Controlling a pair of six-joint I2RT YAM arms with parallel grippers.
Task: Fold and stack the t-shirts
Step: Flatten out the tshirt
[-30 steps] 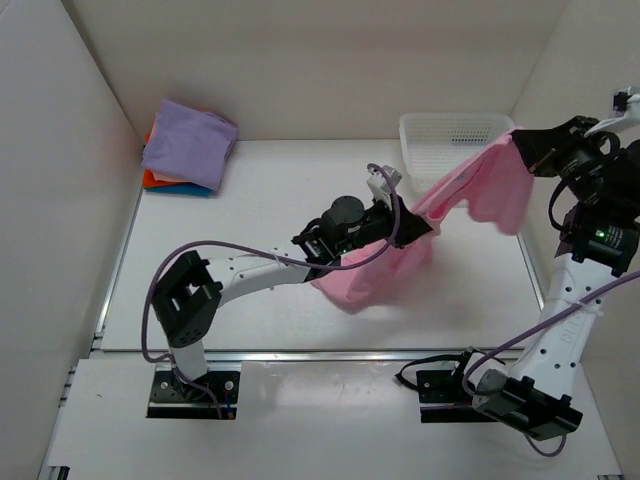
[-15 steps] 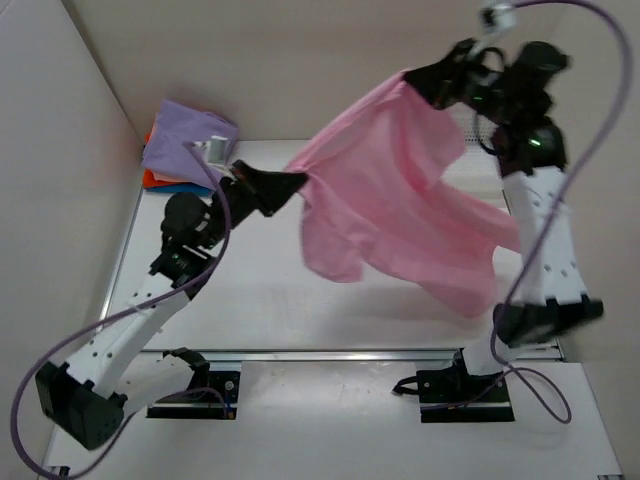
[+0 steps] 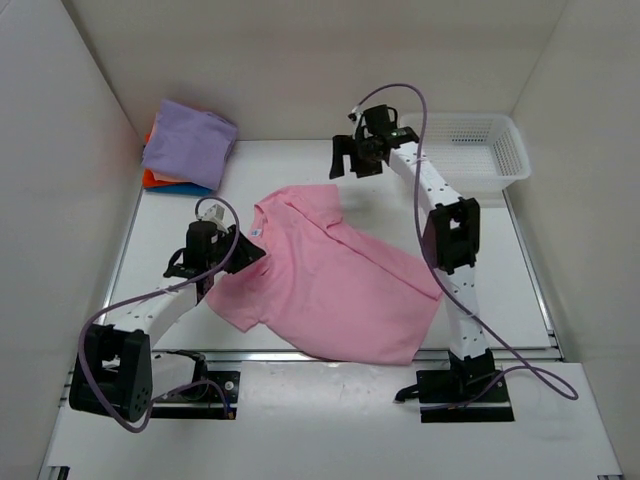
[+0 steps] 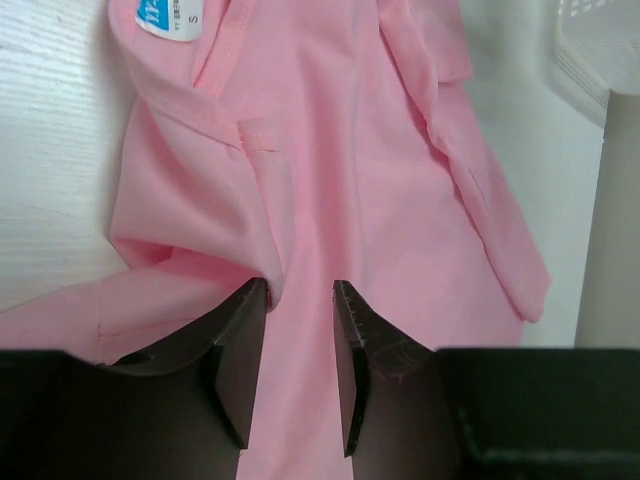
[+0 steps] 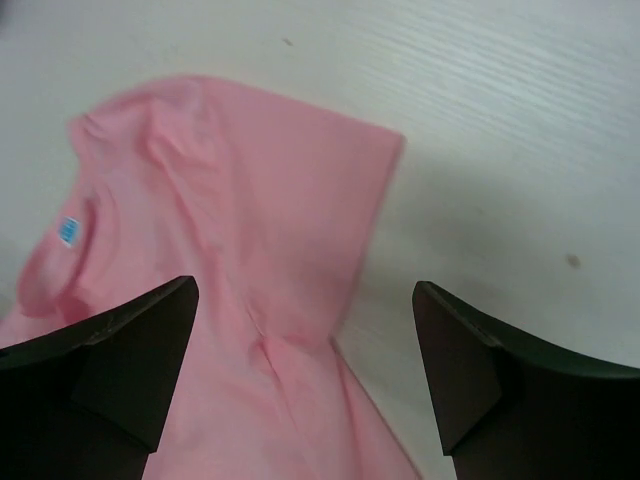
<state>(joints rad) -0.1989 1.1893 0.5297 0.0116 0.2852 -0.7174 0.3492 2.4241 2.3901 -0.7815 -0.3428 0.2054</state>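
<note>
"Where did the pink t-shirt (image 3: 330, 285) lie?"

"Spread out on the desk (image 3: 280, 170), its collar and label beside the left gripper (image 4: 300, 290), well apart from the folded stack (image 3: 188, 145) in the far left corner, lavender on top."

"Had that gripper hold of it?"

"No. It stood half open at the shoulder, with cloth lying loose between its fingers."

"And the right gripper (image 5: 305, 290)?"

"Gaping wide above the far sleeve, holding nothing."

Left arm lies low along the tabletop's (image 3: 480, 250) left side, left gripper (image 3: 245, 256) aimed right, fingers (image 4: 238, 365) only slightly parted. Right arm stretched to the far edge, right gripper (image 3: 343, 162) angled down-left, fingers (image 5: 135, 350) spread wide, holding nothing.
</note>
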